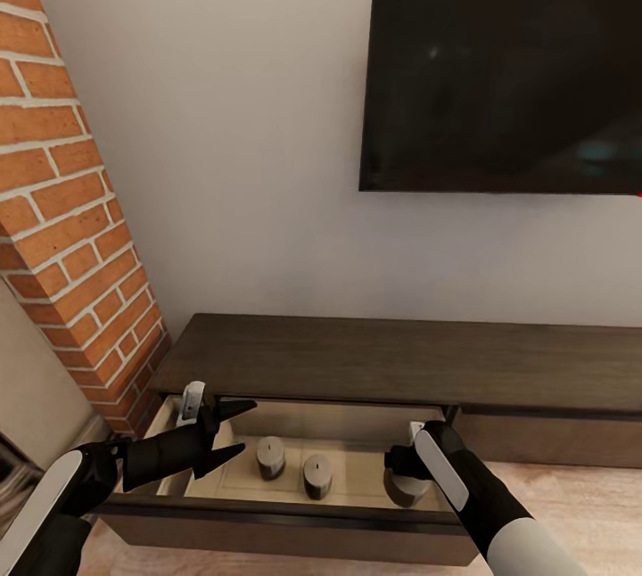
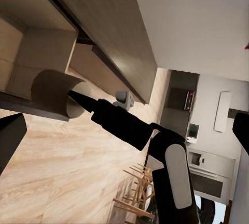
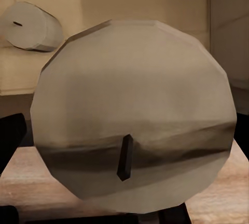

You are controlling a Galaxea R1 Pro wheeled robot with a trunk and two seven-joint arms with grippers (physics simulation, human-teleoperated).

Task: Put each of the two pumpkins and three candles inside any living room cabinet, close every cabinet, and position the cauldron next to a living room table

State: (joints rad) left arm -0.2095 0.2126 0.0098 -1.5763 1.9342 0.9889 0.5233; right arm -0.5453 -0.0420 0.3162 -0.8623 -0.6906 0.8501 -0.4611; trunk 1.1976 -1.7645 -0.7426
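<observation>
Over the open drawer's right end, the right gripper (image 1: 403, 458) grips a grey candle (image 3: 132, 112) with a cream top and dark wick. Two more candles (image 1: 271, 457) (image 1: 316, 475) stand mid-drawer in the cabinet (image 1: 357, 362). Near the drawer's left end, the left gripper (image 1: 239, 429) hangs spread wide, empty.

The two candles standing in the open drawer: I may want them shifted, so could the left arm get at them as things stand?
Probably yes. The left gripper hovers open over the drawer, beside the two candles, with nothing between. The right gripper works at the third candle farther along.
</observation>
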